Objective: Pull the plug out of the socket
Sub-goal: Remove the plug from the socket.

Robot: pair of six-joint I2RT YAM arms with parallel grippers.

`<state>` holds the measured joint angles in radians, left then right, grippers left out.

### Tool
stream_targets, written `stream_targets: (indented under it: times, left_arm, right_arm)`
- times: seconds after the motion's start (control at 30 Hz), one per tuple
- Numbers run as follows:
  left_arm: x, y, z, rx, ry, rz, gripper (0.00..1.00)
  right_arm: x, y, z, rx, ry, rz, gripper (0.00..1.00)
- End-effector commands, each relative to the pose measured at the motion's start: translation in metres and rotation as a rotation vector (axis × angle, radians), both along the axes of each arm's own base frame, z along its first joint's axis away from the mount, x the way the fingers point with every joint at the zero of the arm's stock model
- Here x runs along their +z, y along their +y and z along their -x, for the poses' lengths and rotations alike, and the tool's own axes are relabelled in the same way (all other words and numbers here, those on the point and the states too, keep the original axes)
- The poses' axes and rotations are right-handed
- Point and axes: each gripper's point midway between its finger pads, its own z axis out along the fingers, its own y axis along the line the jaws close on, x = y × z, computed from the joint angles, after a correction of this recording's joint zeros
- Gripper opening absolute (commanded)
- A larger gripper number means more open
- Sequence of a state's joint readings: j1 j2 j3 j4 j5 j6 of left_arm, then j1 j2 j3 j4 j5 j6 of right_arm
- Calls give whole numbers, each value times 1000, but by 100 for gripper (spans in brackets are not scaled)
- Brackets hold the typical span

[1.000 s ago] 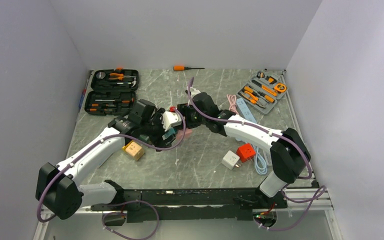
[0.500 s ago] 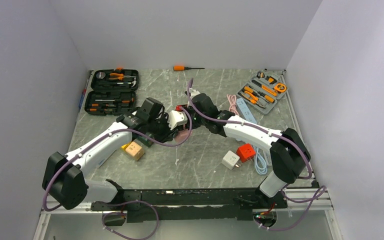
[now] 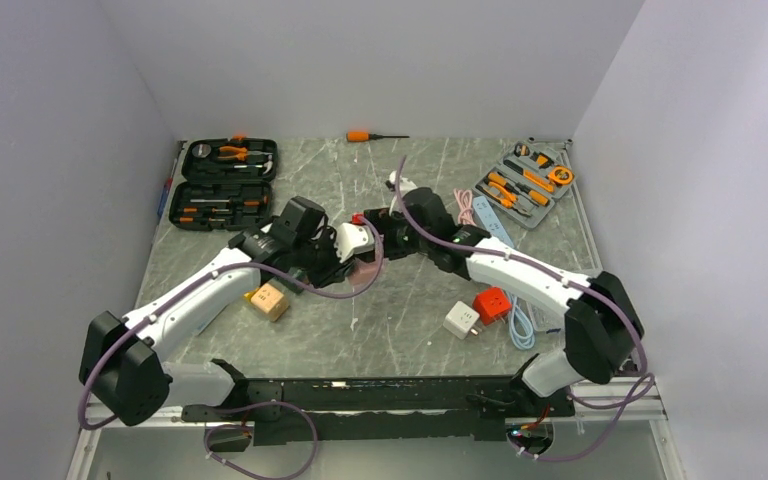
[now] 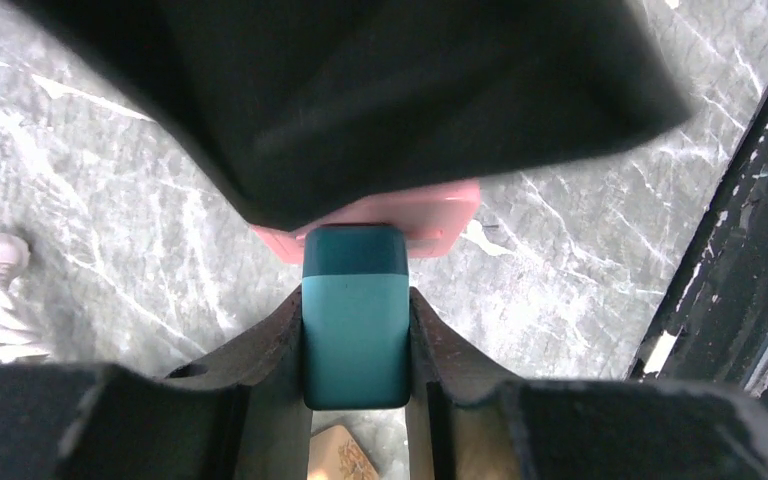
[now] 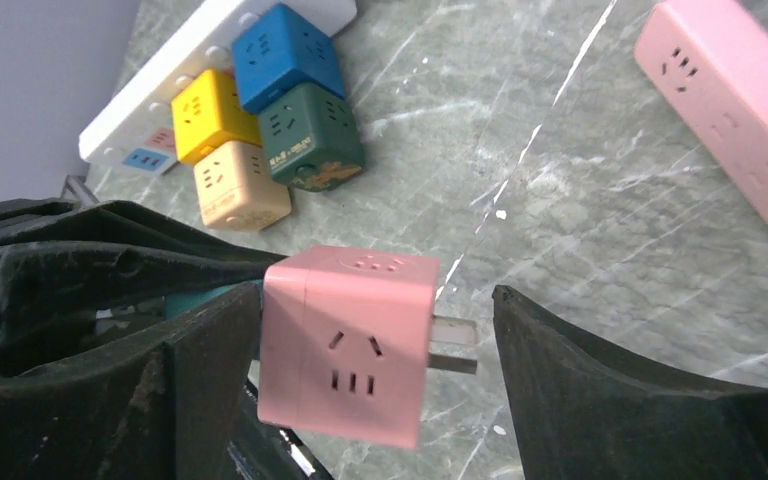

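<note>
Over the worktop (image 3: 396,322) our left jaws clamp the teal plug (image 4: 355,330), seated end-on in the pink socket (image 5: 345,345) between our parted right jaws

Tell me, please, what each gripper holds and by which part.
The left gripper clamps the teal plug by its opposite sides; the right gripper stands open around the pink socket cube, holding nothing.

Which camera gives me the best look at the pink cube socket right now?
Right wrist: the pink cube socket sits centred and sharp, with its slots and prongs visible. Left wrist shows only a pink edge beyond the teal plug. Top external shows just a small pink patch.
</note>
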<state>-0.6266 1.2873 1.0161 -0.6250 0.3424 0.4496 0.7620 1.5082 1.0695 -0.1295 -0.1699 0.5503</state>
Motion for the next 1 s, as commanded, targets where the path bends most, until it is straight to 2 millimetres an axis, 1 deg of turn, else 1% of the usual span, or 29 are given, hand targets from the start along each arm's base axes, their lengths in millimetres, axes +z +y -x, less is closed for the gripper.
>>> stream_targets:
  times: [0.0,0.1,0.17,0.23,0.27,0.33,0.4,0.47,0.6,0.7,0.73,0.77,0.8,0.9,0.97]
  left_arm:
    - [32,-2,-6,-15,-100,60,0]
    - [38,-1,-5,-21,-119,66,0]
    - [46,1,-4,-34,-147,66,0]
    - [61,6,-3,-54,-200,67,0]
    - [69,8,-2,-68,-226,65,0]
    - [84,13,1,-78,-237,48,0]
    - [103,16,6,-93,-268,64,0]
    - [127,16,10,-99,-347,120,0]
    - [166,15,12,-72,-476,240,0]
    - [174,13,13,-61,-495,281,0]
    - [174,12,12,-54,-493,288,0]
    - [173,11,12,-52,-490,295,0]
    - [174,10,12,-46,-486,304,0]
    - [175,9,11,-32,-489,327,0]
    - [177,9,11,-30,-494,333,0]
  right_arm:
    - [40,-15,-1,20,-68,-83,90]
    - [48,-30,-8,11,-54,-105,97]
    - [47,-40,-9,6,-23,-125,99]
    - [47,-51,-9,3,15,-177,100]
    - [50,-54,-8,13,30,-218,100]
    - [62,-53,-4,42,38,-295,100]
    - [77,-47,2,91,27,-359,100]
    - [96,-41,7,129,-2,-427,100]
    - [125,-35,16,180,-29,-529,100]
    - [143,-34,28,221,-39,-636,100]
    - [154,-34,33,236,-54,-687,100]
    - [155,-35,36,245,-49,-707,100]
    - [162,-35,39,259,-64,-744,100]
    - [170,-35,47,287,-39,-822,100]
    - [169,-37,51,298,-21,-855,100]
